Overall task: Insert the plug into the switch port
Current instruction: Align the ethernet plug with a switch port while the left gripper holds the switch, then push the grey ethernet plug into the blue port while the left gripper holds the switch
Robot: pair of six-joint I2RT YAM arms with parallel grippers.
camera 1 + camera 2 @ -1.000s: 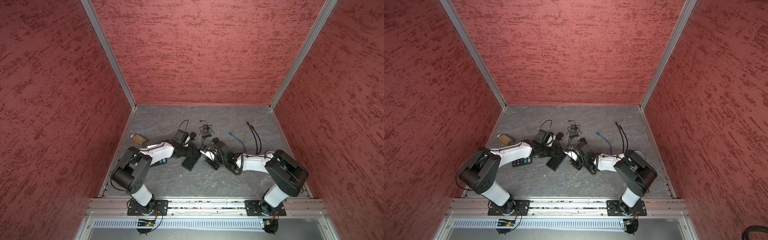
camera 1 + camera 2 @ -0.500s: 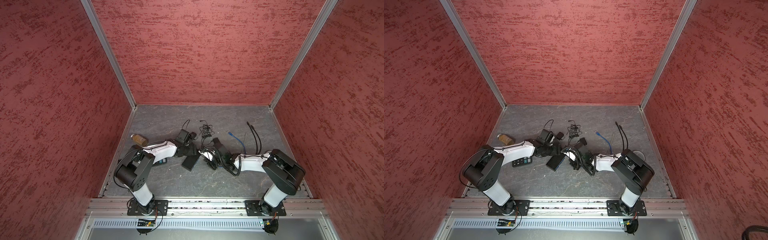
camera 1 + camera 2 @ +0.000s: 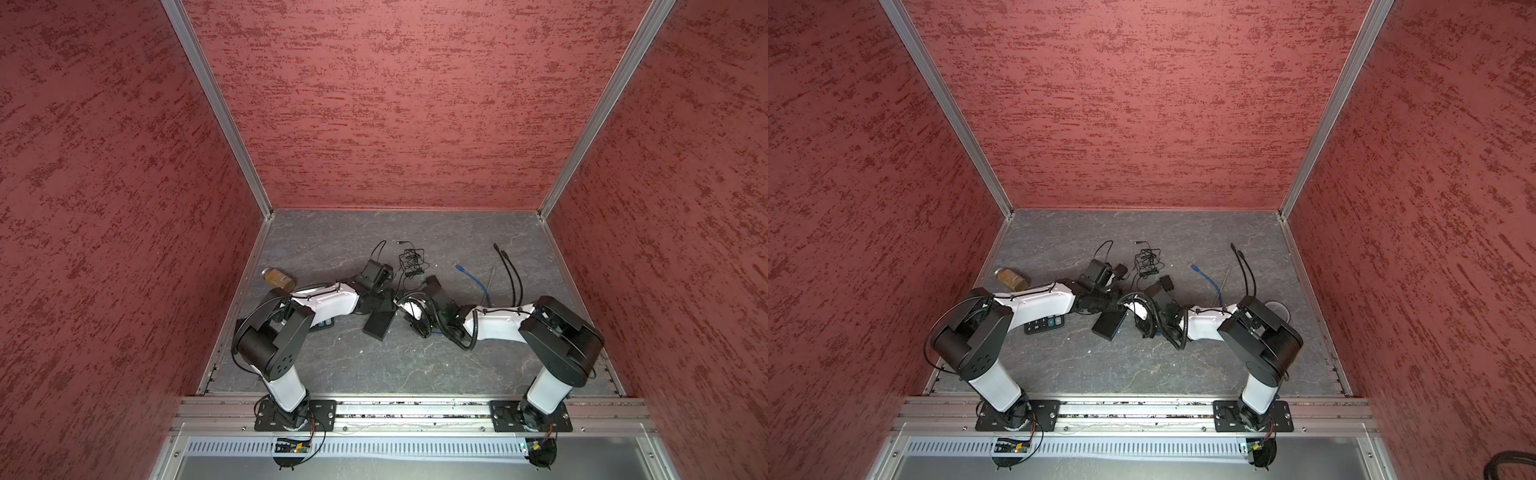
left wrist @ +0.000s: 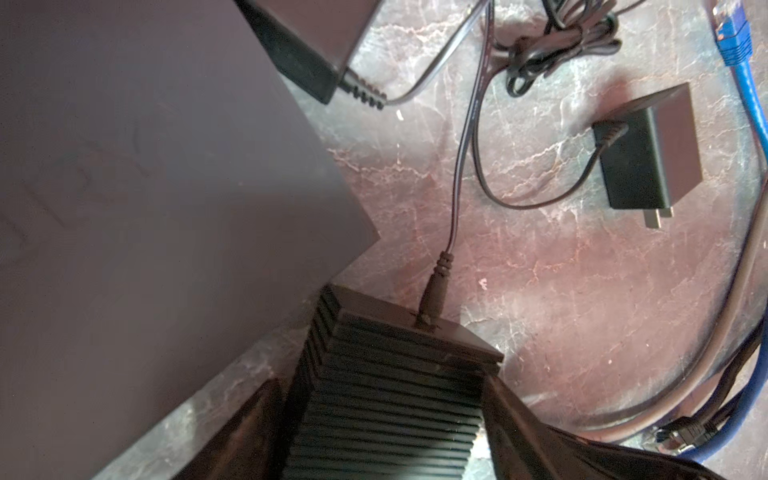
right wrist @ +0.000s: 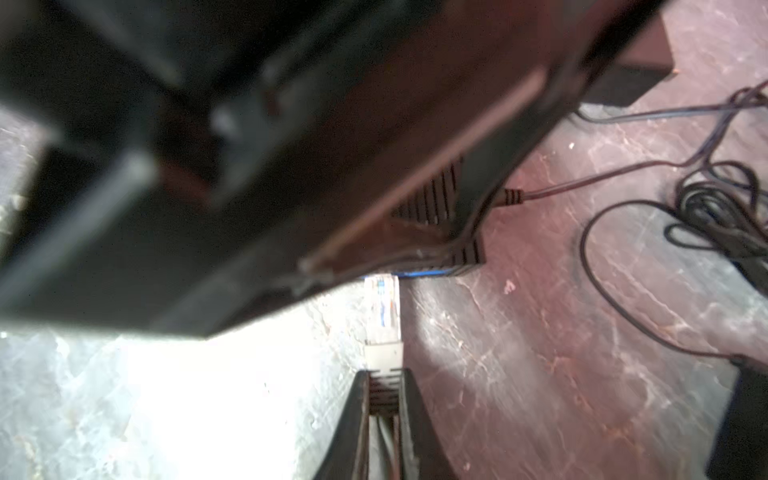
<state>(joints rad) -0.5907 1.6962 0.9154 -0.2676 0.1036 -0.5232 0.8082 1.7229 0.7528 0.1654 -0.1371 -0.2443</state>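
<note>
No legible text anywhere.

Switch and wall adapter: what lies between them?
In the left wrist view, mostly bare table between switch and adapter; the adapter's thin black cord loops through.

Both arms reach in low over the grey surface (image 3: 1059,365). The left pincer (image 3: 1115,308) and right pincer (image 3: 1137,323) are nose to nose at centre, just beside a flat black box (image 3: 1106,328). The jaws are too small to read from up here. A remote (image 3: 1044,324) lies beside the left arm, a brown jar (image 3: 1012,278) sits near the left wall, and a blue cable (image 3: 1208,284) trails behind the right arm.
</note>
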